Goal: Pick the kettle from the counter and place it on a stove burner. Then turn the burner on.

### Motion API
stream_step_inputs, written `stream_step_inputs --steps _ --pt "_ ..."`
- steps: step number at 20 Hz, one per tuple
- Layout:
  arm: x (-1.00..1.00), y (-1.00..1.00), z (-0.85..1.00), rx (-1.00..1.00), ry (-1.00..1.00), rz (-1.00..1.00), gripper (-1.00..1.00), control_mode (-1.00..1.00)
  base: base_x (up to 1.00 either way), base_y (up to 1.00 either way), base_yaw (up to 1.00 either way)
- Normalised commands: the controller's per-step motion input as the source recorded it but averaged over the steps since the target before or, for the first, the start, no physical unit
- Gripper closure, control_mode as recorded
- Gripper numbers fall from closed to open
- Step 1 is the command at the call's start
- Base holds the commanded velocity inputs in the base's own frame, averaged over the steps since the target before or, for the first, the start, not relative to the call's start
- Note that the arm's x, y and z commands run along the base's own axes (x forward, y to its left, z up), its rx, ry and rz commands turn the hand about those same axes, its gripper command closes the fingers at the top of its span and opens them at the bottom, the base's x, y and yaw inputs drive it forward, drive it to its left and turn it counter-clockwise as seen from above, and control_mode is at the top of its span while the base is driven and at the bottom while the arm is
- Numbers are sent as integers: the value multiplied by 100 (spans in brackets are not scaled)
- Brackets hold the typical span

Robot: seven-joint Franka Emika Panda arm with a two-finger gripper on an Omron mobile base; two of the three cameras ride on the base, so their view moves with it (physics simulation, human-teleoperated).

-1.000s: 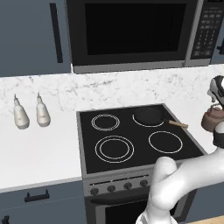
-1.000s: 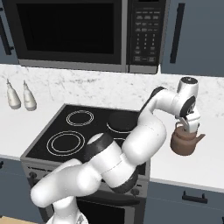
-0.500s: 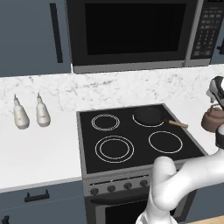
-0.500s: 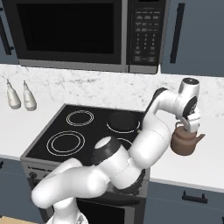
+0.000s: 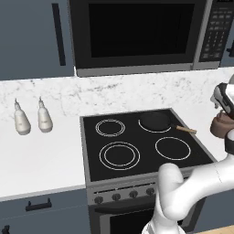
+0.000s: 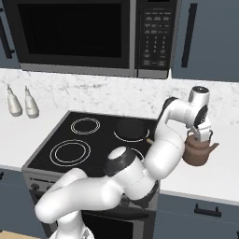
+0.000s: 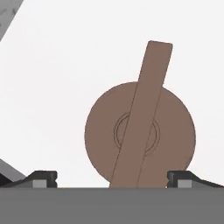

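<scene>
Directly above kettle (image 7: 140, 135), jaws fully apart (handle between them), gripping nothing; kettle on counter (image 6: 224, 170).

Base views flank the cooktop (image 5: 137, 144); hand view looks straight down, close.

Counter (image 6: 224, 172) round the kettle (image 6: 198, 151) is bare on all sides, so approach from above is free; only its arched handle (image 7: 142, 122) crosses the top. On the cooktop (image 5: 137, 146) the black pan (image 5: 155, 121) blocks the back-right ring; big front-left burner (image 5: 119, 154) clear. Two bottles (image 5: 32, 119) far left, close together.
</scene>
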Motion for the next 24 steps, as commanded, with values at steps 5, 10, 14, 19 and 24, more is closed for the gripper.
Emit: stream_step_inputs --steps 5,10,14,19,24 --pt "21 0 -27 0 0 0 -100 -100 0 0 0" --pt "10 0 -7 0 0 0 100 -100 0 0 0" --pt "0 0 0 0 0 0 100 -100 0 0 0" --pt "0 0 0 0 0 0 100 -100 0 0 0" --pt "-8 0 9 0 -12 0 100 -100 0 0 0"
